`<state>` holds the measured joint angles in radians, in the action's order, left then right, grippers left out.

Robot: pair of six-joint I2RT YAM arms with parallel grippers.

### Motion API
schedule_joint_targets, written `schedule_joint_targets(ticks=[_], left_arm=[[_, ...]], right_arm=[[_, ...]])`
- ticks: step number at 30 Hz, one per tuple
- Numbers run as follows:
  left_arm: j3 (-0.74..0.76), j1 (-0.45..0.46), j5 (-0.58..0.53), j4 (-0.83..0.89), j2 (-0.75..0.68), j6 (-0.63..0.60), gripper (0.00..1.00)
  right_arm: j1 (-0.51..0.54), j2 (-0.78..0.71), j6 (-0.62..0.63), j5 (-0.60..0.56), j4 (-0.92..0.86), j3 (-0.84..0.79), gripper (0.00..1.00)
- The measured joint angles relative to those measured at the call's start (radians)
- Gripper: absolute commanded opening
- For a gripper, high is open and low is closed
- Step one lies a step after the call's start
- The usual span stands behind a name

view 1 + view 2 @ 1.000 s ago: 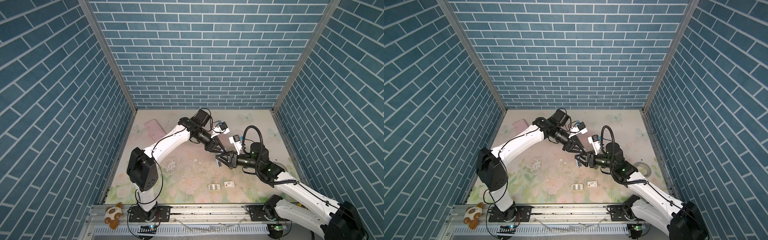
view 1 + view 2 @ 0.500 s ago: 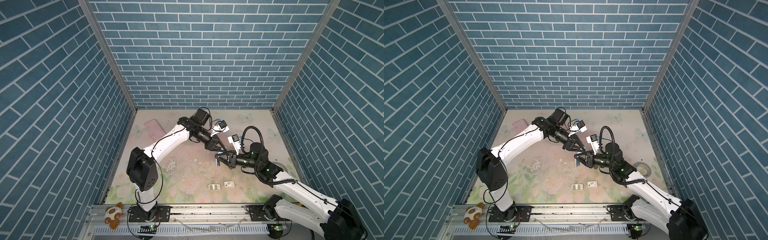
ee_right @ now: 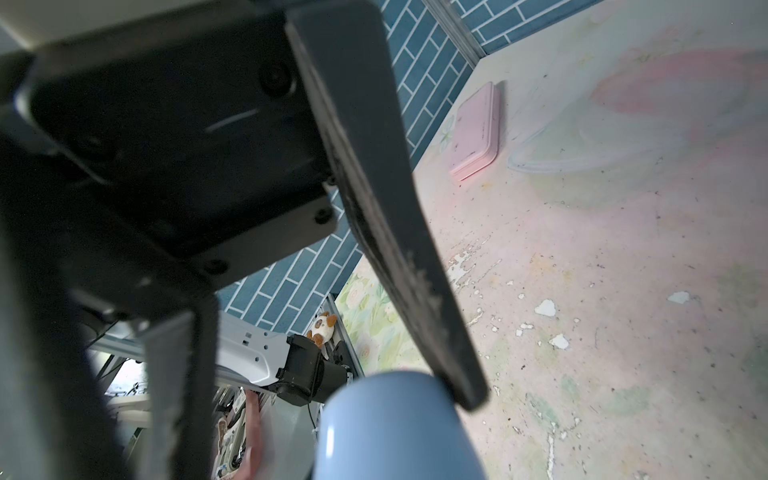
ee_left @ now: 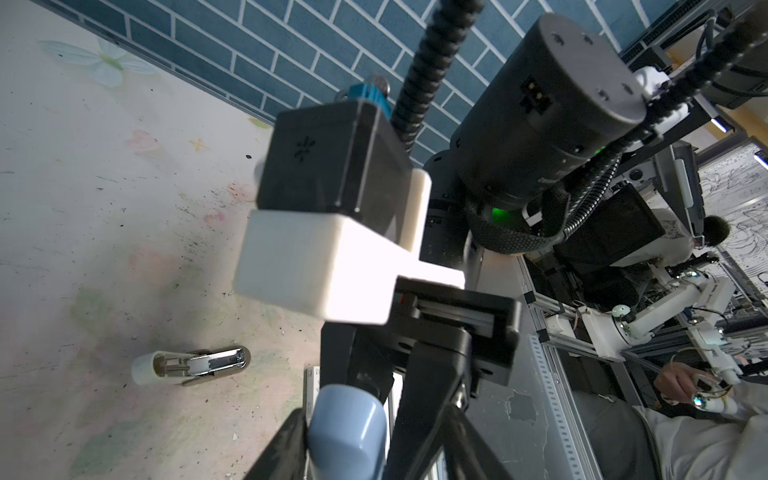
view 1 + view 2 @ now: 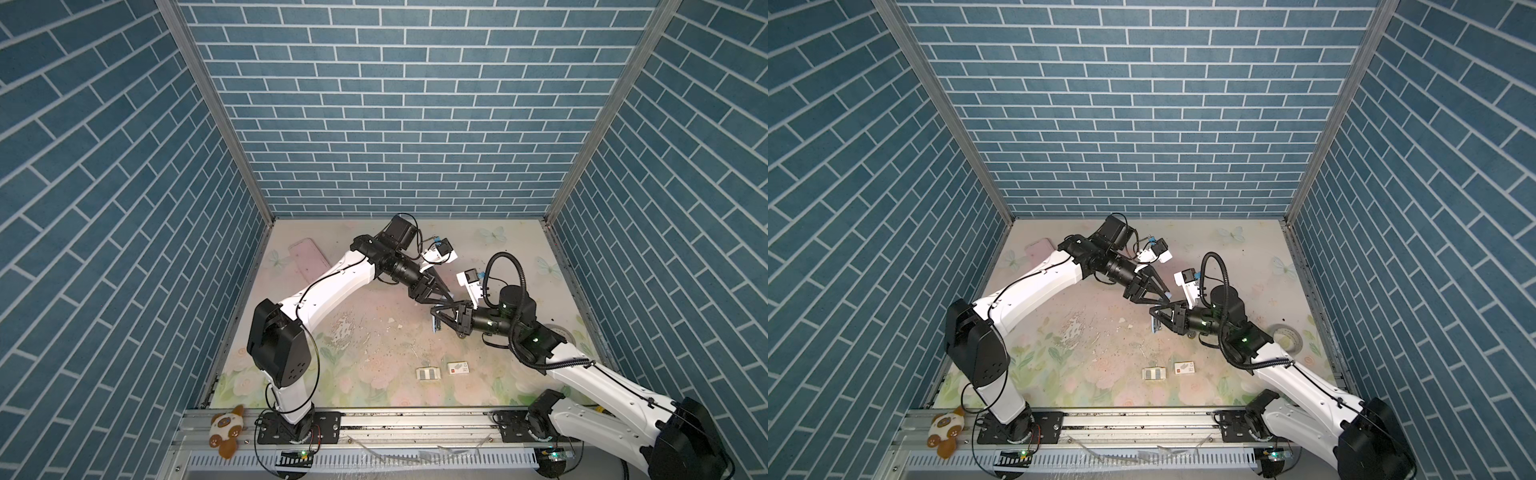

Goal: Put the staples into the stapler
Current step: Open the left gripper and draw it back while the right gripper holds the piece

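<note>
Right fingers (image 3: 395, 249) pinch the blue stapler (image 3: 395, 432); left fingers (image 4: 278, 453): cannot tell; left wrist view alone shows a white-ended stapler (image 4: 191, 365).

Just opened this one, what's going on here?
A blue stapler is held up in the middle of the workspace. The right tool grips it. The left tool straddles it too, but its jaws look parted. The staples lie untouched near the front edge, beside their sleeve.
</note>
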<state>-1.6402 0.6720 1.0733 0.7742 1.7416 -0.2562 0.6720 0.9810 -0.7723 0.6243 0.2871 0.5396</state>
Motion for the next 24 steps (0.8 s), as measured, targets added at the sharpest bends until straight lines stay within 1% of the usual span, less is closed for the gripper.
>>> schedule_joint_targets(ticks=[4,7,10,13,15,17,19,24], left_arm=[[0.011,-0.018,-0.088,-0.002,-0.047,-0.001,0.59],[0.043,-0.063,-0.173,-0.01,-0.114,0.006,0.6],[0.052,-0.135,-0.248,-0.01,-0.162,0.015,0.6],[0.055,-0.226,-0.314,-0.01,-0.192,0.017,0.6],[0.074,-0.281,-0.35,-0.01,-0.215,0.017,0.6],[0.106,-0.317,-0.381,-0.012,-0.243,0.017,0.6],[0.143,-0.331,-0.41,-0.015,-0.274,0.013,0.6],[0.222,-0.33,-0.452,-0.034,-0.343,0.005,0.6]], right_arm=[[-0.002,0.0,0.01,-0.031,-0.083,0.002,0.14],[-0.003,0.004,0.027,-0.055,-0.18,0.018,0.14],[-0.003,0.023,0.064,-0.083,-0.291,0.066,0.14],[-0.003,0.064,0.107,-0.11,-0.399,0.136,0.14],[-0.003,0.101,0.137,-0.132,-0.463,0.177,0.15],[-0.003,0.139,0.158,-0.152,-0.515,0.206,0.15],[0.0,0.18,0.179,-0.173,-0.558,0.227,0.16],[0.019,0.285,0.205,-0.246,-0.636,0.265,0.16]])
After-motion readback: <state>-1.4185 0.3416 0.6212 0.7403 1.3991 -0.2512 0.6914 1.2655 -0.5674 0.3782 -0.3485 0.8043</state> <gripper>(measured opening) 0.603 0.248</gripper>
